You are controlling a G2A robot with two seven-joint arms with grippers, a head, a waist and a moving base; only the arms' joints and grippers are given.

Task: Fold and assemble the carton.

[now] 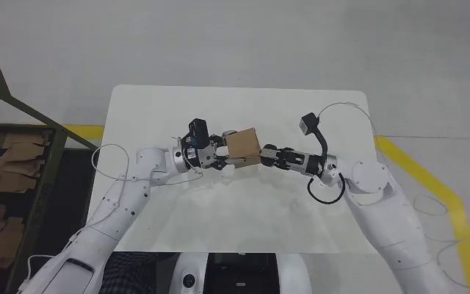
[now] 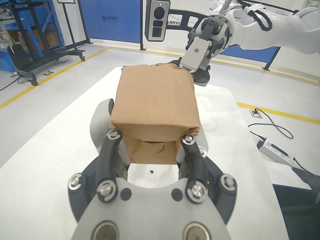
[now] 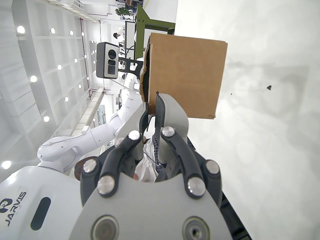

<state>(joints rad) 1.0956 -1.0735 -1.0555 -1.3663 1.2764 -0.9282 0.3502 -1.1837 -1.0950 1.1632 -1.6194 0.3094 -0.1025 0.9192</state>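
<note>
L gripper [image 2: 150, 138] & R gripper [image 3: 151, 104] both clamped on carton [image 1: 243, 145]; hold R pinch firm, square walls w/o tearing.

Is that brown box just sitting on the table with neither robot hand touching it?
No, the carton is gripped at opposite ends by the left gripper and the right gripper.

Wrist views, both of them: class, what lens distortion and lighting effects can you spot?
Left wrist view: the wide lens bows the edges of the white table and swells the brown cardboard carton. Right wrist view: the scene lies sideways, and the round ceiling lights show as bright glare spots.
</note>
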